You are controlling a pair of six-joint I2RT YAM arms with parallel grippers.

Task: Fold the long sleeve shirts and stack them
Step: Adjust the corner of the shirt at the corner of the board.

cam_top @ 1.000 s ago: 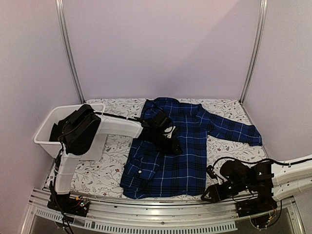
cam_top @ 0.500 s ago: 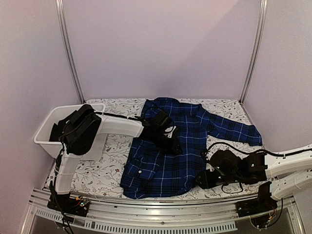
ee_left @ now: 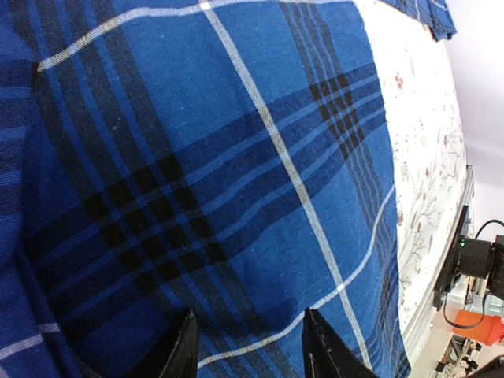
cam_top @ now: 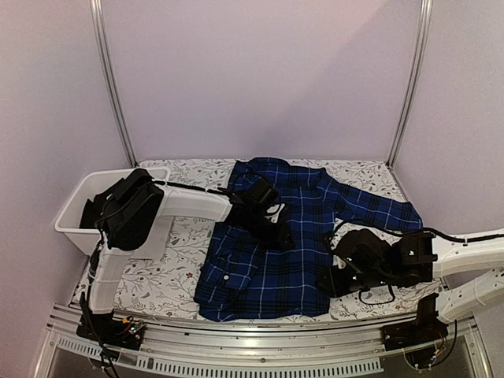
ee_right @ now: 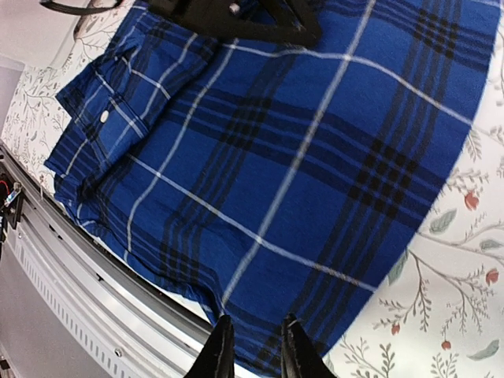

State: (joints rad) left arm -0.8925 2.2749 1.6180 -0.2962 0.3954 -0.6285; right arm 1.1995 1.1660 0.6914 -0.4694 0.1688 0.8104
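One navy blue plaid long sleeve shirt [cam_top: 291, 236] lies spread flat on the flowered table cover, collar at the back. Its left sleeve is folded in over the body and its right sleeve [cam_top: 378, 209] stretches to the right. My left gripper [cam_top: 268, 224] is low over the middle of the shirt; in the left wrist view [ee_left: 248, 350] its jaws are apart with plaid cloth [ee_left: 236, 157] under them. My right gripper [cam_top: 327, 282] is at the shirt's near right hem; in the right wrist view [ee_right: 253, 350] its jaws stand narrowly apart over the hem [ee_right: 236, 315]. Other shirts are out of view.
A white plastic bin [cam_top: 79, 206] stands at the left edge, partly hidden by my left arm. The metal rail of the table's near edge [ee_right: 102, 315] runs right beside the shirt's hem. Bare flowered cover [cam_top: 169, 276] lies left of the shirt.
My right arm has swung left and forward from the near right corner to the shirt's near right hem. My left arm and the shirt have not moved.
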